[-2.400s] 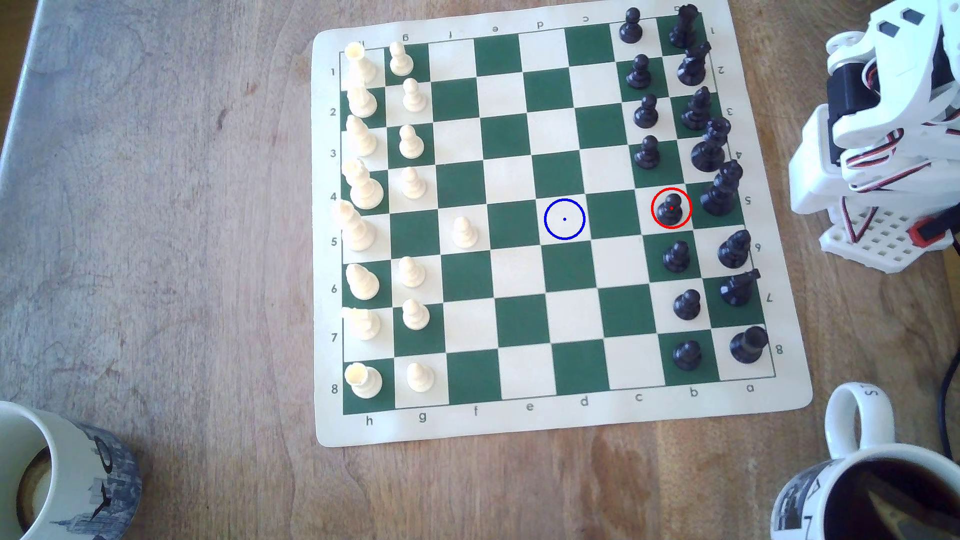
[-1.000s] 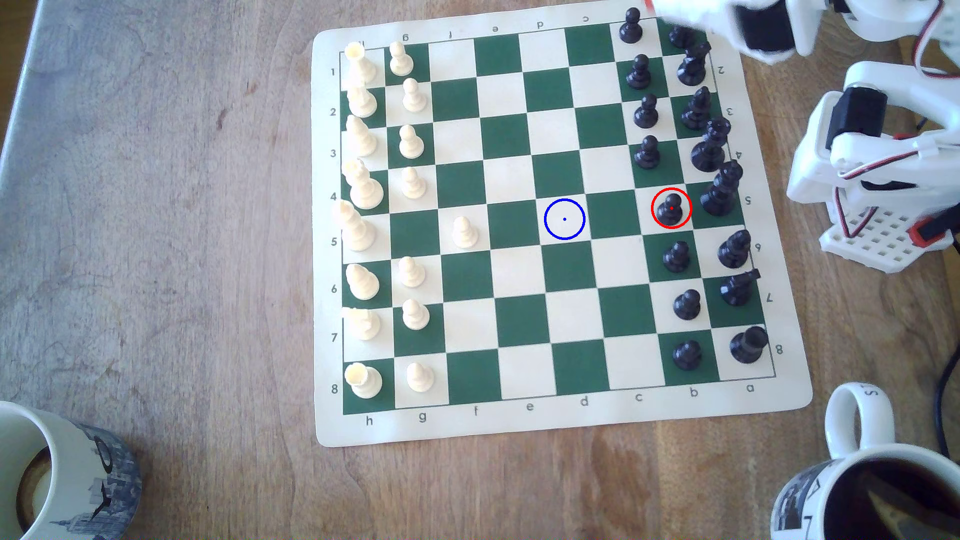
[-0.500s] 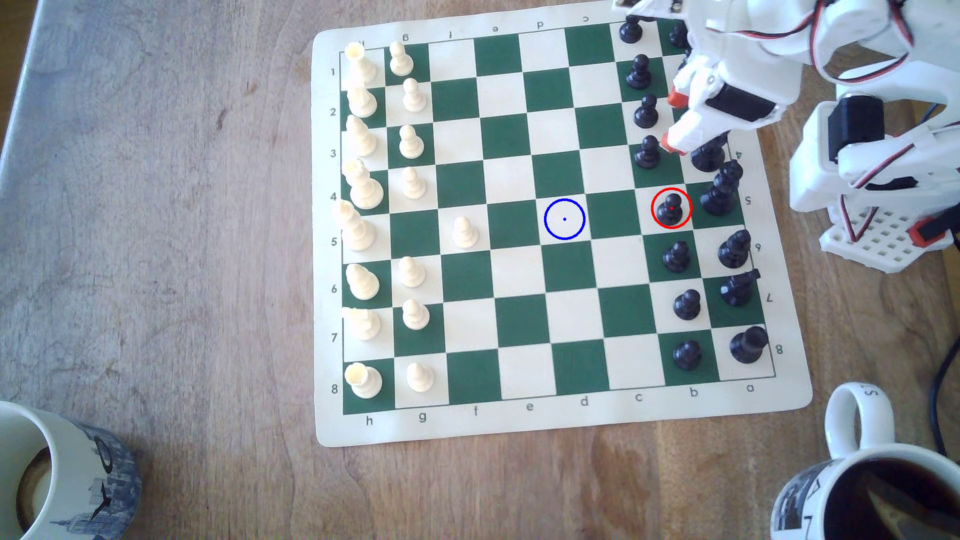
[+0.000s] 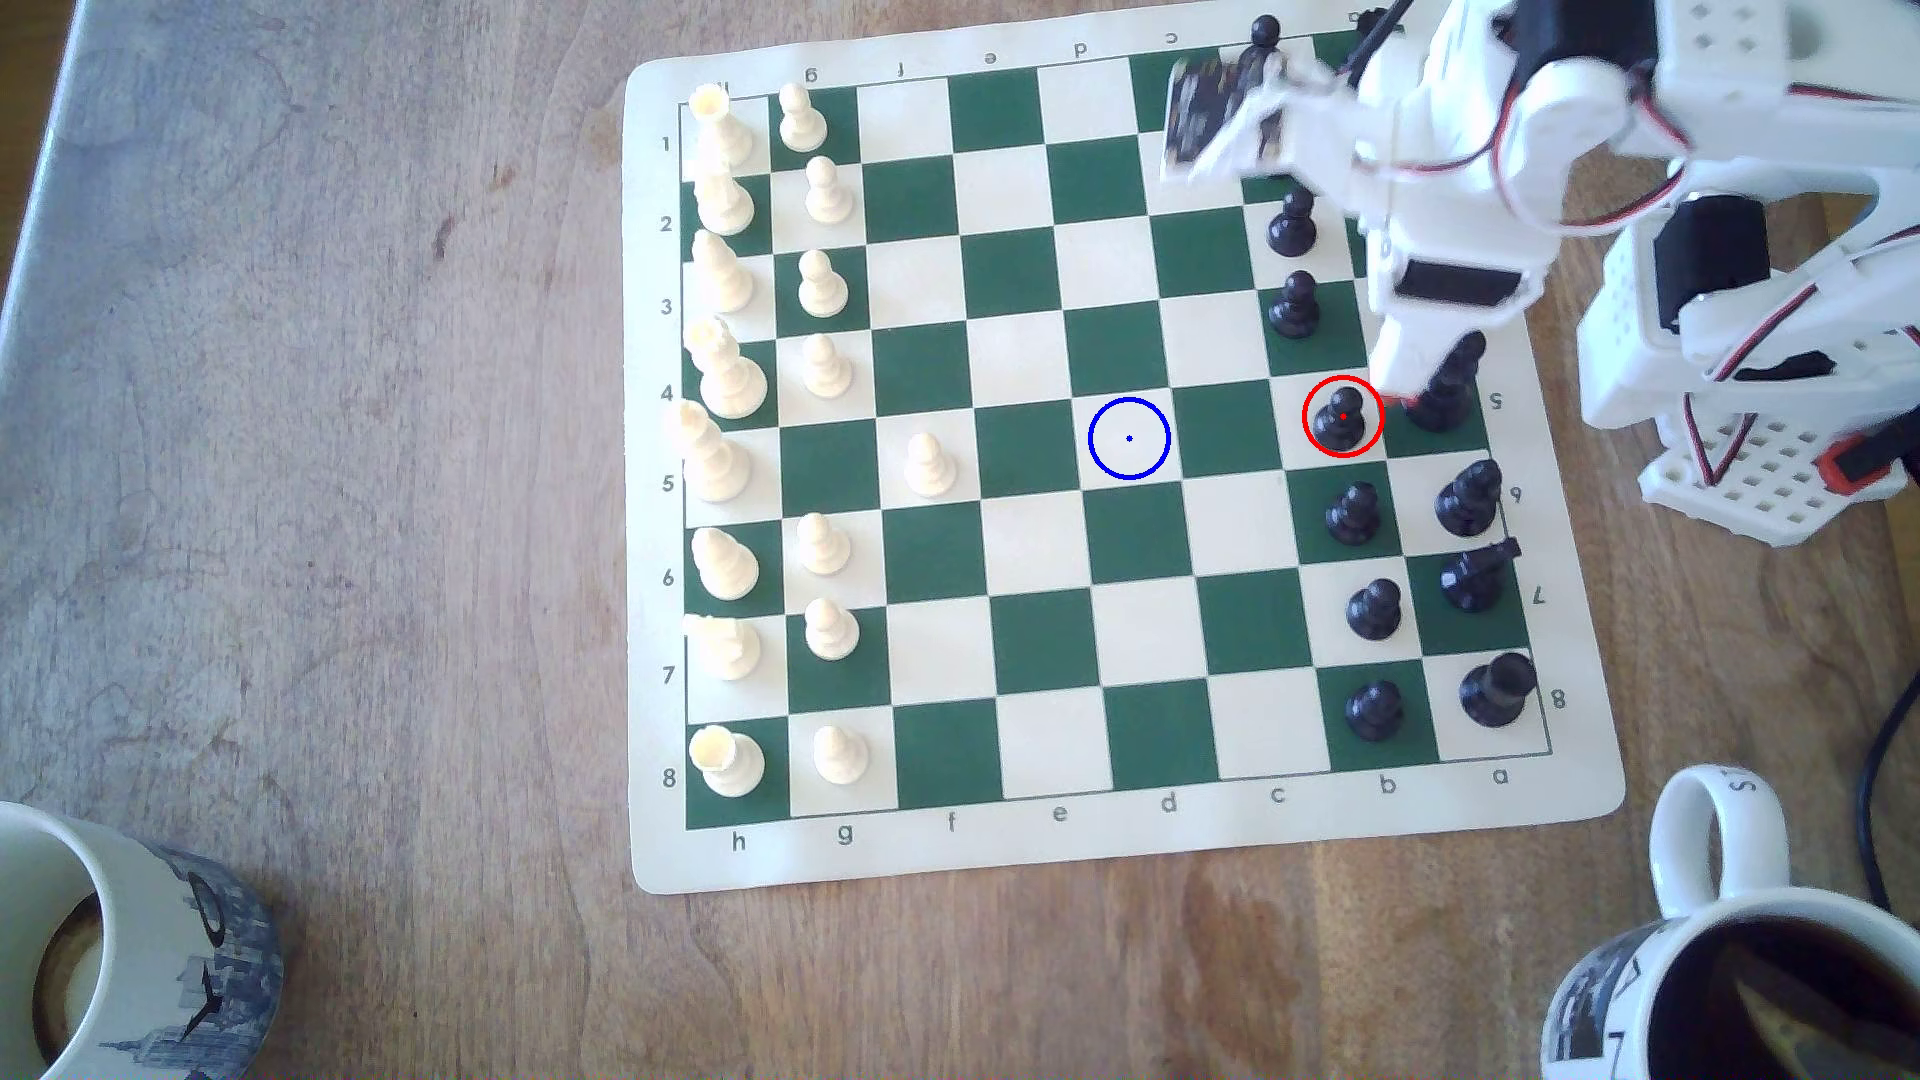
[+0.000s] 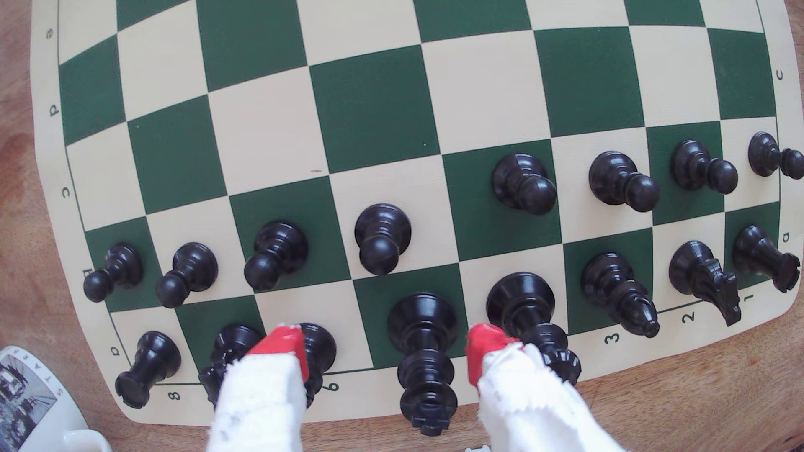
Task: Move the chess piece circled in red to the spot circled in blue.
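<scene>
Exterior view had the small glossy black pawn standing upright inside the thin red ring, on a cream square in the black pawn row, its ball head over its flared round base. Two squares off toward the exterior view's left lay the cream-white square with the thin blue ring and dot, bare of any piece.

My white gripper with red-tipped fingers was spread wide and held nothing. In the wrist view its two tips straddled a tall black back-row piece with a cross on top, apart from it on both sides; one tip overlapped another black back-row piece, though I could not tell whether it touched. The ringed pawn stood one row beyond the tips. In the exterior view a red tip showed just beside the red ring.

At the table's near corners sat a white printed mug of dark liquid and a second printed mug with a brownish residue ring inside.
</scene>
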Robot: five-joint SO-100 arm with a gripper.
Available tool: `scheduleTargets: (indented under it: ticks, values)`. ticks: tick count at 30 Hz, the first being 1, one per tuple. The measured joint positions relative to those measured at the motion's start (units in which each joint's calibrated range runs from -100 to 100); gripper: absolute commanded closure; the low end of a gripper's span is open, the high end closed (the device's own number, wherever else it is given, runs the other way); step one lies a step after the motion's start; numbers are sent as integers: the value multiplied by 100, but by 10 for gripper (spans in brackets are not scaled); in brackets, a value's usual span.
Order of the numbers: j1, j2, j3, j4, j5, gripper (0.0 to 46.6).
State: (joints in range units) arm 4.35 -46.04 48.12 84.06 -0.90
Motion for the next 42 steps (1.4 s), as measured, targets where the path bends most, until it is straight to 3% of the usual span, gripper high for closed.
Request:
scheduleTargets:
  ticks: [6, 13, 42]
  values:
    - [-29, 369, 18, -335, 122, 293]
    - [-125, 955, 18, -677, 195, 294]
    - [-317, 1533, 786, -1594, 230, 330]
